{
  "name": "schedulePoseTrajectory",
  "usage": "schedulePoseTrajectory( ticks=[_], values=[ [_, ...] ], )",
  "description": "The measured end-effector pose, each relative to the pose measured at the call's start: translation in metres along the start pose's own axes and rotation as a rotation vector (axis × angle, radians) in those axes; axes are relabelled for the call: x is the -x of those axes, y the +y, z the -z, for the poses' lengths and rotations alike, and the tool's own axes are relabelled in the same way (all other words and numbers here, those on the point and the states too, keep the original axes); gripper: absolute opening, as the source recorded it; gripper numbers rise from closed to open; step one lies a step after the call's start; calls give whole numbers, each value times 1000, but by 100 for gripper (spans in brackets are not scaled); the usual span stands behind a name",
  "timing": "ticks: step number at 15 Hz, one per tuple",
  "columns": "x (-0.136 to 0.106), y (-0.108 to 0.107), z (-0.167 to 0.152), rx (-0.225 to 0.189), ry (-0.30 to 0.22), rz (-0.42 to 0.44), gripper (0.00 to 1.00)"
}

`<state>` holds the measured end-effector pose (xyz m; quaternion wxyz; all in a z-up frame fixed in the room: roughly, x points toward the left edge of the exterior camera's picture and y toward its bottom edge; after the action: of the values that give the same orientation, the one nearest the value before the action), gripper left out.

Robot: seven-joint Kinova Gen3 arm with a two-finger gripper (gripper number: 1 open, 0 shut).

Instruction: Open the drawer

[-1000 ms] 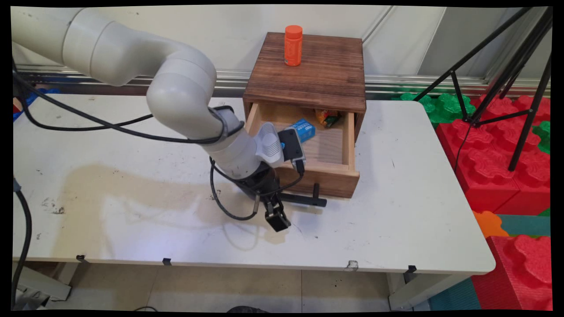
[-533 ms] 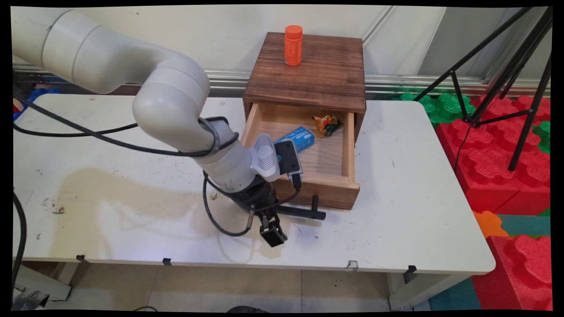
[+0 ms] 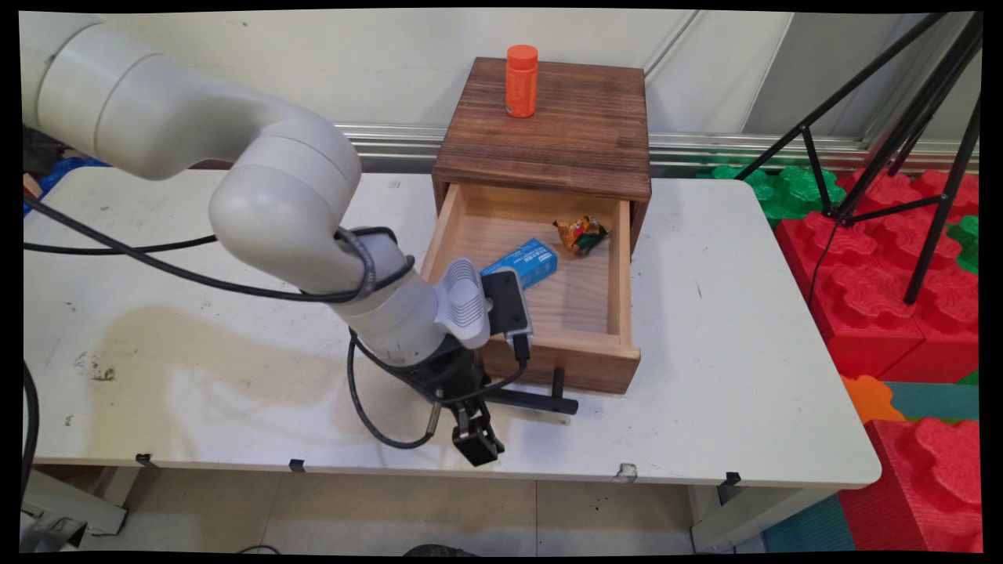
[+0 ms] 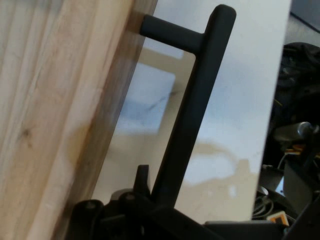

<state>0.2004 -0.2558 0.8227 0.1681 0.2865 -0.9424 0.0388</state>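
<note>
Broadly, the white table [image 3: 744, 329] spans the main view, and a dark wooden cabinet [image 3: 548, 133] stands at its far side, toward twelve o'clock from the table's middle. An orange bottle [image 3: 521, 81] stands upright on the cabinet's top, near its far left corner. The cabinet's light wooden drawer [image 3: 619, 266] is pulled out toward six o'clock, its front panel well clear of the cabinet body. Inside the drawer lie a blue box [image 3: 529, 262], at the left and partly hidden by the arm's wrist, and a small crumpled wrapper [image 3: 581, 233] of orange, green and yellow, at about one o'clock from the box and apart from it.

A black bar handle [image 3: 541, 403] runs along the drawer front, held off it by short posts. The gripper [image 3: 476, 448] sits low over the table near its front edge, at the left end of that handle. In the hand view the handle [image 4: 192, 110] rises from between the black linkage at the bottom edge and runs up the picture, with one post joining the drawer front [image 4: 55, 115] on the left. Where the bar meets the linkage, the fingertips themselves are hidden, so I cannot tell whether the fingers are closed on it.
</note>
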Motion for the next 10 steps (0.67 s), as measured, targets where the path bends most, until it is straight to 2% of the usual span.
schedulePoseTrajectory(
  ticks=[10],
  values=[
    [5, 20, 5, 11, -1, -12, 100]
  ],
)
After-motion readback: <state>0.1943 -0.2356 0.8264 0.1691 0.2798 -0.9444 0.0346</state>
